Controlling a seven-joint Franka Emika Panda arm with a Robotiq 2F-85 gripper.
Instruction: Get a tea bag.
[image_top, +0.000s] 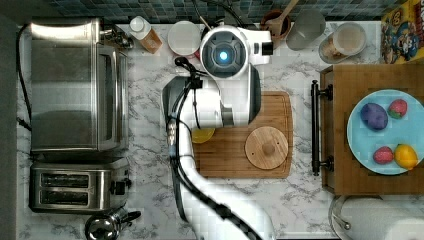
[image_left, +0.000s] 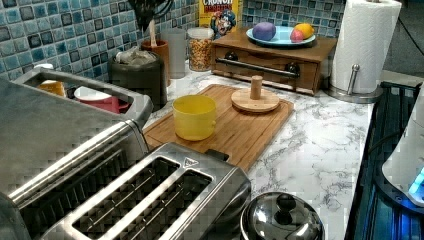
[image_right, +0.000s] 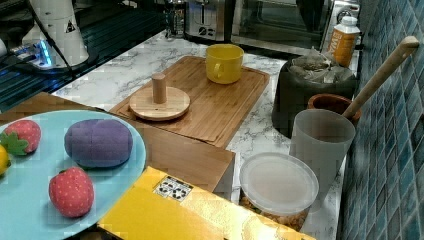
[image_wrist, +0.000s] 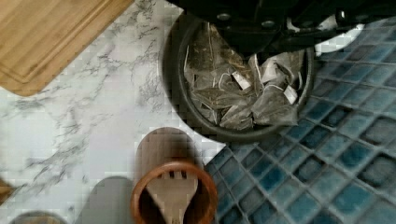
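Several tea bags (image_wrist: 243, 98) lie heaped in an open black canister (image_wrist: 177, 93) on the marble counter by the blue tiled wall. My gripper (image_wrist: 261, 42) hangs just above the canister's mouth, its dark body covering part of the heap. In the left view the gripper (image_left: 149, 12) shows as a dark shape above the canister (image_left: 140, 80), apart from the tea bags (image_left: 132, 56). In the right view the canister (image_right: 300, 100) stands to the right of the cutting board with the tea bags (image_right: 320, 67) piled over its rim. The arm (image_top: 227, 55) covers the canister in the top view.
A brown utensil holder (image_wrist: 173, 196) with a wooden spoon and a grey cup (image_right: 320, 140) stand close beside the canister. A yellow mug (image_right: 224, 62) and a wooden lid (image_right: 159, 102) sit on the cutting board (image_right: 225, 110). Toaster oven (image_top: 75, 85), toaster (image_top: 75, 187) and a drawer box (image_top: 345, 170) flank the counter.
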